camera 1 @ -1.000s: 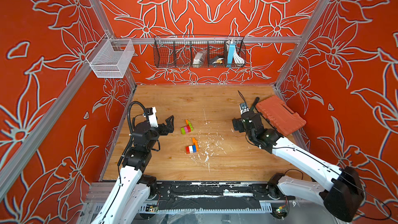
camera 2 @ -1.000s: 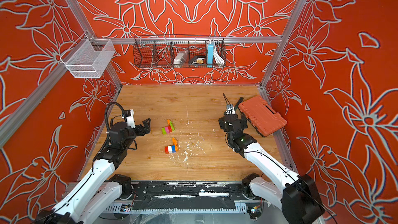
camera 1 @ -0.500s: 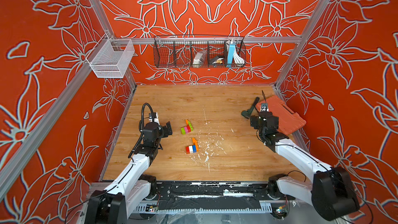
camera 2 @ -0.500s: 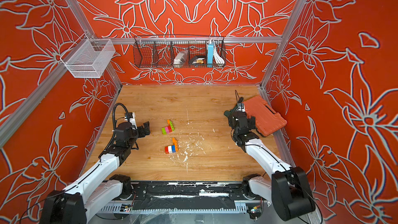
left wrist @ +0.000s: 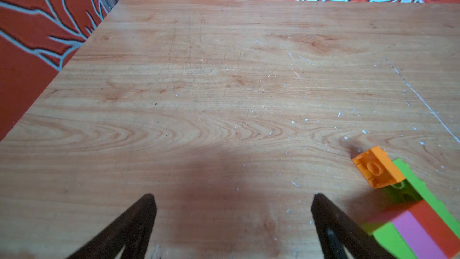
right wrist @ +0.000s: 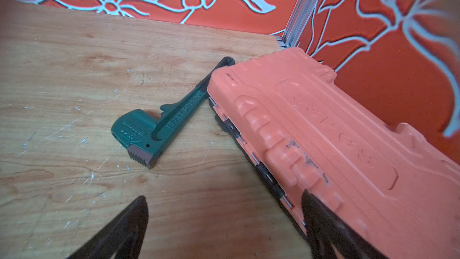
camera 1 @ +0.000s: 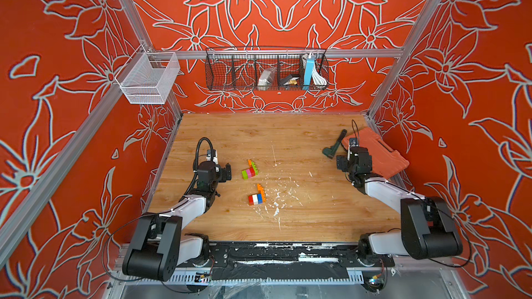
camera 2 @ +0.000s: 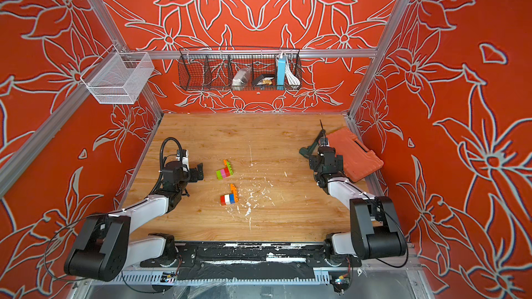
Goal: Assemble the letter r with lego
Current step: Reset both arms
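The lego lies in two clusters near the middle of the desk point(camera 1: 259, 133): a lime-pink-red cluster point(camera 1: 250, 170) with an orange and a green brick on its far end, and, nearer the robot's base, a red-white-blue cluster point(camera 1: 257, 196) with an orange brick on its far end. The two are apart, and white flecks point(camera 1: 276, 197) are scattered just beside the nearer one. We judge the main risk to sit with the left hand point(camera 1: 228, 172), which is just beside the lime-pink-red cluster. In the left wrist view that cluster lies outside one of the fingers point(left wrist: 331, 222), not between them, so a push forward without re-aiming would shove it instead of taking it. A shove could split the joined bricks or skid them away. The right hand point(camera 1: 340, 164) is well apart from the lego and faces the orange-red case point(camera 1: 380, 153) and the green pipe wrench point(camera 1: 334, 145). We think a push forward could clip either one, since the case edge is close by one finger in the right wrist view. Both arms are folded low, with their elbows back near the base. The left hand points across the desk toward the far wall and the right toward the far corner. Both hands are spread wide and hold nothing.
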{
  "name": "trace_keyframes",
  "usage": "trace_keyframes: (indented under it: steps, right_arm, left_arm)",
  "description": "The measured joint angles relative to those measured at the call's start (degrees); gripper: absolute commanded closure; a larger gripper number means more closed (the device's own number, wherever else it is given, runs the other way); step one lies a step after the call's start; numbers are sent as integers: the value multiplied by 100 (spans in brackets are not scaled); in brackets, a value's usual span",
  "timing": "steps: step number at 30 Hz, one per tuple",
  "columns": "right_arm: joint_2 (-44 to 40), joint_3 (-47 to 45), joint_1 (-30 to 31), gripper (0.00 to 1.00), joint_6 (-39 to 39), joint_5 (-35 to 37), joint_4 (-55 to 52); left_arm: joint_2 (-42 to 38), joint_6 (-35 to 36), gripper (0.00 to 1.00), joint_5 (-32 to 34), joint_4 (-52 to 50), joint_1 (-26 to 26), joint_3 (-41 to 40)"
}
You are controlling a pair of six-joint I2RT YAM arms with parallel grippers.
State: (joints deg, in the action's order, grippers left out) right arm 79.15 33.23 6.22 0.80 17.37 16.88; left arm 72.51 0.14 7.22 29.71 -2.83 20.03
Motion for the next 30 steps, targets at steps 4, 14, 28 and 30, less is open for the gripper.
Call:
trace_keyframes:
  steps: [4, 14, 28, 30]
  right_arm:
    - [168, -44, -72, 2, -50, -234, 339]
    - [160, -839, -87, 2, -190, -632, 1414]
    - [146, -1563, -247, 2, -195, -883, 2857]
    - [146, -1517, -297, 2, -188, -918, 2857]
  left_arm:
    - [439, 15, 1, -195, 693, 155, -144]
    - [782, 70, 1, -398, 1419, 177, -382]
    - [802, -63, 1, -481, 1438, 468, -243]
    - [802, -87, 1, -483, 1416, 470, -243]
